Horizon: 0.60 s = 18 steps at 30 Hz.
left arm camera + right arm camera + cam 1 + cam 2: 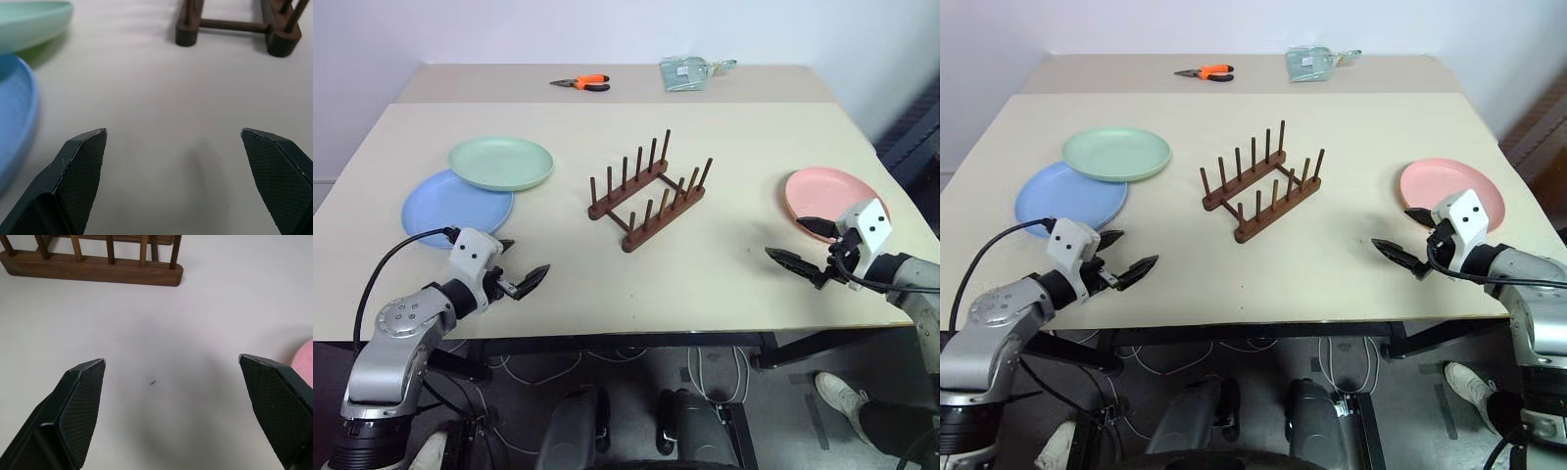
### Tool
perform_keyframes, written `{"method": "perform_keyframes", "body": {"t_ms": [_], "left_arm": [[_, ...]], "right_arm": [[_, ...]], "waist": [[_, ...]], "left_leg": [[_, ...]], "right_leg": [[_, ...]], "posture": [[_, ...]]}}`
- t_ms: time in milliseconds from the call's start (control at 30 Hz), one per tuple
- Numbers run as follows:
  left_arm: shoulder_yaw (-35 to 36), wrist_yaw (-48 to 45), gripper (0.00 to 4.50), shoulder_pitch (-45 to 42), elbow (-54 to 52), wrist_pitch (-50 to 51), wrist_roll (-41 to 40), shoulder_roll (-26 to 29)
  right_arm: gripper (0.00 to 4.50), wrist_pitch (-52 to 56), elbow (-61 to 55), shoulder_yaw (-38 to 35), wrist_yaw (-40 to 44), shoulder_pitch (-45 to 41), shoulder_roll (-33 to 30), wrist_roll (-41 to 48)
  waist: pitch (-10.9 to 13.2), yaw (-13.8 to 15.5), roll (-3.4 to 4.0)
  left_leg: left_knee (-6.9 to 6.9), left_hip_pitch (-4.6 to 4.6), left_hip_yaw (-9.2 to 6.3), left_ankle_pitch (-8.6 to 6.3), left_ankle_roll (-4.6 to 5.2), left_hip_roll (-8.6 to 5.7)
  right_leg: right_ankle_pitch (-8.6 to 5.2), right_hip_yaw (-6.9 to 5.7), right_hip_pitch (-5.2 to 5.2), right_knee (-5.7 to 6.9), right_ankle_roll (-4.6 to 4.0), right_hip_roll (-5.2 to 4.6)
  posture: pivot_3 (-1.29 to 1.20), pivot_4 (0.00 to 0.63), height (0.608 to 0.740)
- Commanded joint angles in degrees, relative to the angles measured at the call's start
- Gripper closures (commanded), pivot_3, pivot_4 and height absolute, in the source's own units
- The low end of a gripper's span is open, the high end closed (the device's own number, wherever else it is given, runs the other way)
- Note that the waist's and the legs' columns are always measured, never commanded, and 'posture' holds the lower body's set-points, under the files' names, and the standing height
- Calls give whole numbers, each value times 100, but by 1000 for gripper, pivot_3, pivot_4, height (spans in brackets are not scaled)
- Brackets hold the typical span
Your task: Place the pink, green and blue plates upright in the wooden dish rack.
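The wooden dish rack (649, 191) stands empty at the middle of the table, its pegs upright. At the left lies the blue plate (450, 206), flat, with the green plate (501, 162) resting partly on its far edge. The pink plate (827, 191) lies flat at the right. My left gripper (521, 264) hovers open near the front edge, just beside the blue plate, with nothing between its fingers (80, 161). On the other side my right gripper (800, 242) is open and empty too, at the pink plate's near left rim, one finger over that rim.
Orange-handled pliers (582, 83) and a pale green packet (685, 73) lie on the far table section. The table's front edge (607, 328) runs just behind both grippers. Bare tabletop separates the rack from each gripper.
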Motion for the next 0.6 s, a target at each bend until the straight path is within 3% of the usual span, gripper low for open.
{"method": "perform_keyframes", "body": {"t_ms": [33, 433, 600], "left_arm": [[-76, 70, 0, 3, -281, -44, -30, -53], [-593, 164, 0, 17, -586, 83, -38, -220], [-1431, 110, 0, -565, -239, -18, 297, -396]], "right_arm": [[41, -197, 10, 62, -55, -252, 50, -75], [41, -83, -305, 425, -135, -417, 296, -22], [41, 318, -919, 590, -300, -221, 502, 115]], "waist": [[0, -12, 1], [-1, 8, 1], [-2, 23, 2]], "left_leg": [[0, 0, 0, 0, 0, 0], [0, -1, 0, -1, 1, -1], [0, -2, 0, 0, 1, -1]], "right_leg": [[0, 0, 0, 1, 0, 0], [0, 0, 1, -1, 0, -1], [0, 0, 1, 0, 0, -1]], "posture": [[0, 150, 740], [0, 150, 740], [0, 150, 740]]}}
